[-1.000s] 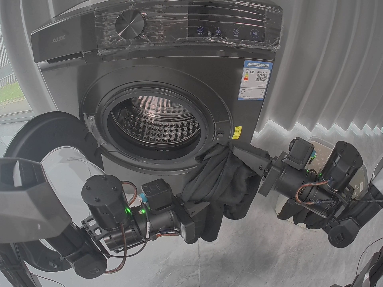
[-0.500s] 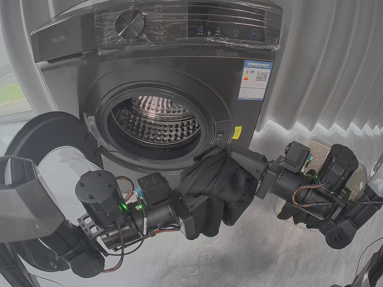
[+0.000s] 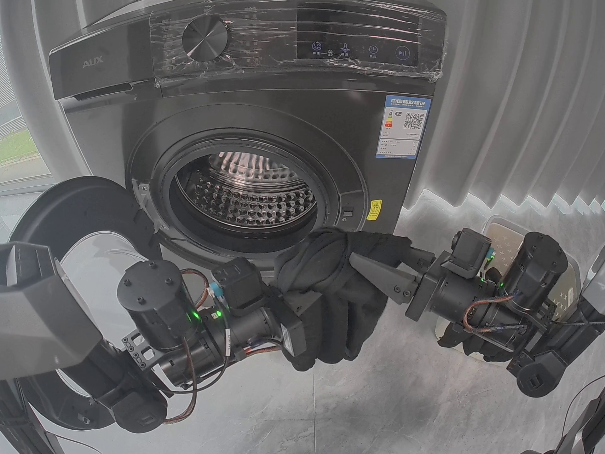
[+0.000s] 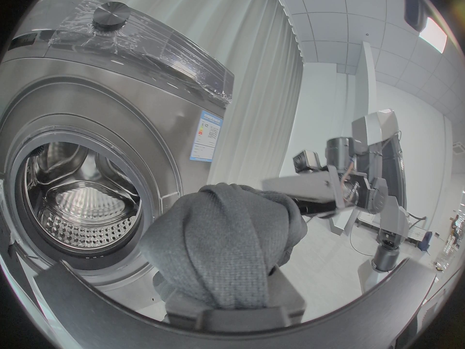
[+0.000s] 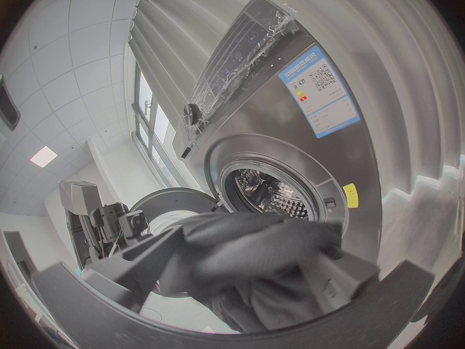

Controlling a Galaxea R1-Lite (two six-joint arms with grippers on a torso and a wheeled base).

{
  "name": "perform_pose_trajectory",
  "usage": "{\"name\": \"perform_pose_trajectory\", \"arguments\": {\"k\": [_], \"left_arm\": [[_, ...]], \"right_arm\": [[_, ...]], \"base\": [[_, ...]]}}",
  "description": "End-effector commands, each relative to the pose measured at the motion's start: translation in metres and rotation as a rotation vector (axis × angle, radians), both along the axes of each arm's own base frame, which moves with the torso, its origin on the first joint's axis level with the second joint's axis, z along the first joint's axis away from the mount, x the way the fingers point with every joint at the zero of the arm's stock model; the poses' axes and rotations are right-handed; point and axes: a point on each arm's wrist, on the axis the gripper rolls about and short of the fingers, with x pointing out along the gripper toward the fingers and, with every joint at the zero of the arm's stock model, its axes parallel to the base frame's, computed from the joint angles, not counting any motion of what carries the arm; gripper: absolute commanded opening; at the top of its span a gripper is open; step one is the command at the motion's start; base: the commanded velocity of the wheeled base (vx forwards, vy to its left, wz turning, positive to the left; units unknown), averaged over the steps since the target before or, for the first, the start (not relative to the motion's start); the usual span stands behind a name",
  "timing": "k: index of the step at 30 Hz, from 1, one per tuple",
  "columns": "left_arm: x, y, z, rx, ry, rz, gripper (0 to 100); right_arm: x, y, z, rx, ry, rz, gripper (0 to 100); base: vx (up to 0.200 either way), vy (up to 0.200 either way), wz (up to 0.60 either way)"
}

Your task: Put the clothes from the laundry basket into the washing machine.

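Head view: a dark garment (image 3: pixel 328 297) hangs bunched between both claws, just below the lower rim of the washer (image 3: pixel 252 96) mouth (image 3: pixel 246 190) and off the floor (image 3: pixel 391 405). Left claw (image 3: pixel 307 335) is clamped on its lower fold; right claw (image 3: pixel 375 261) is spread wide, cloth draped between its fingers. Door (image 3: pixel 75 215) stands wide open at the left, the drum gaping above the bundle; basket (image 3: pixel 504 234) sits behind the right arm by the curtain (image 3: pixel 523 96)
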Motion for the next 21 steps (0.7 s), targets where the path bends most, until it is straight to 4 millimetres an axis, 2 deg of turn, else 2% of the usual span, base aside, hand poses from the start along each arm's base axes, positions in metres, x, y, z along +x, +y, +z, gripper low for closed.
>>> {"name": "perform_pose_trajectory", "arguments": {"k": [1, 7, 10, 15, 21], "left_arm": [[0.011, 0.0, 0.008, -0.038, -0.021, 0.04, 0], [0.016, 0.0, 0.013, -0.06, -0.032, 0.057, 0], [0.015, 0.0, 0.014, -0.062, -0.033, 0.06, 0], [0.014, 0.001, 0.017, -0.068, -0.039, 0.058, 0], [0.011, 0.001, 0.019, -0.072, -0.044, 0.052, 0]], "right_arm": [[-0.009, -0.009, -0.005, -0.019, 0.029, -0.012, 100], [-0.019, -0.019, -0.012, -0.047, 0.064, -0.015, 100], [-0.013, -0.027, -0.013, -0.054, 0.06, -0.047, 100], [-0.008, -0.032, -0.028, -0.125, 0.069, -0.027, 100], [0.004, -0.024, -0.049, -0.224, 0.034, 0.074, 100]], "base": [[0.0, 0.0, 0.0], [0.0, 0.0, 0.0], [0.0, 0.0, 0.0], [0.0, 0.0, 0.0], [0.0, 0.0, 0.0]]}}
